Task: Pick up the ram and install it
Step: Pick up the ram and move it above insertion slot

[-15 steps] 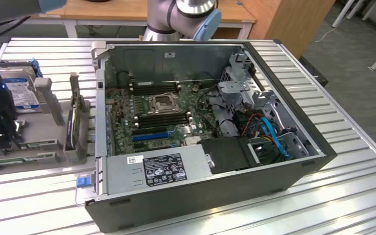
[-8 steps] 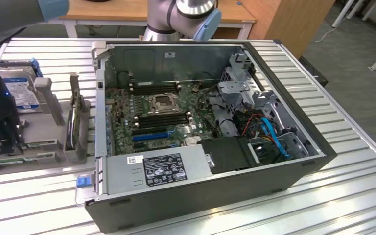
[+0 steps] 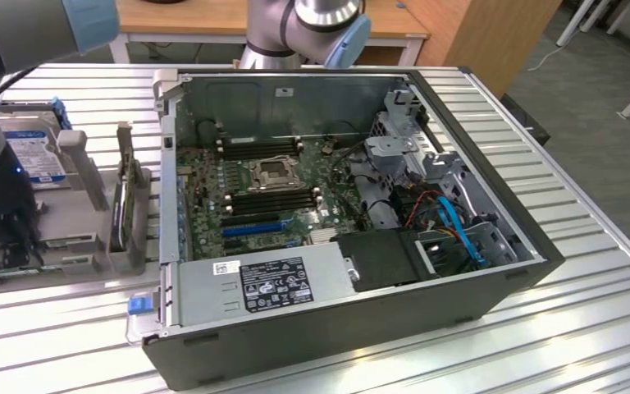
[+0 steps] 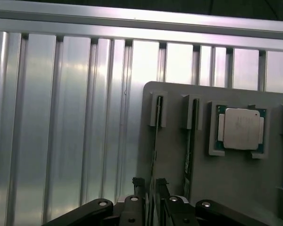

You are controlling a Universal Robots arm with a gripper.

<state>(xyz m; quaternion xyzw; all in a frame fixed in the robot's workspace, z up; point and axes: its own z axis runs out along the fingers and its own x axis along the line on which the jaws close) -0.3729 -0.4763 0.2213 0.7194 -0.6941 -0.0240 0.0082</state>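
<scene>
Seeing my gripper (image 4: 148, 182) with fingers apart, straddling the ram (image 4: 154, 150) without clamping it. Ram stands on edge in the gray holder (image 4: 174, 160), in the slot farther from the CPU (image 4: 240, 128).

Bright, even overhead light fills the exterior view. The ribbed aluminium counter (image 3: 600, 312) throws back pale streaks along its ridges, strongest toward the exterior view's left. Inside the open dark-grey computer case (image 3: 184, 361), the green motherboard (image 3: 200, 176) lies in softer shade cast by the case walls, though its parts are readable. The black box-shaped cover (image 3: 386, 258) in the case is nearly featureless dark.

In the wrist view the counter's slats glare almost white in the middle, with a faint violet tint, and dim to grey at one side. The matte grey holder plate (image 4: 226, 188) is evenly lit. The square silver processor lid (image 4: 242, 128) shows a mild sheen.
</scene>
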